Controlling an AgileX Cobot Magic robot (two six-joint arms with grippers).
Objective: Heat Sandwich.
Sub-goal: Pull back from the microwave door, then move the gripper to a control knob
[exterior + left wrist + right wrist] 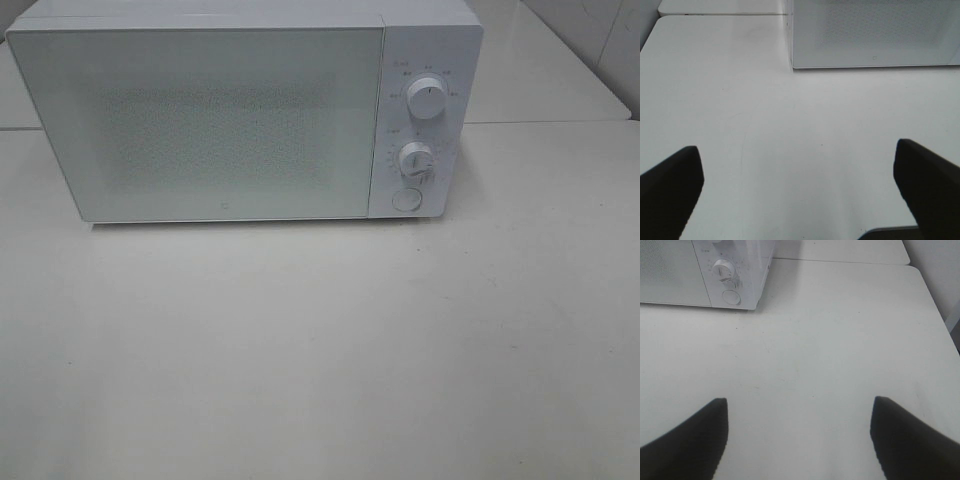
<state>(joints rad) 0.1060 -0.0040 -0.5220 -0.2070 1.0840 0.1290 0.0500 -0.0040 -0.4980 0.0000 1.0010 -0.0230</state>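
The sandwich is out of view in every frame. A white microwave (240, 115) stands at the back of the white table (320, 350), its door closed. Its control panel has two dials, the upper dial (428, 98) and the lower dial (416, 160), with a round button (406, 199) below them. Neither arm shows in the exterior high view. My left gripper (797, 165) hangs open over bare table, facing the microwave's door corner (795, 65). My right gripper (799, 415) is open too, empty, with the microwave's panel (727, 275) off to one side ahead.
A second table surface (560, 70) adjoins behind and to the right of the microwave, with a seam between them. In the right wrist view the table's edge (940, 315) runs close along one side.
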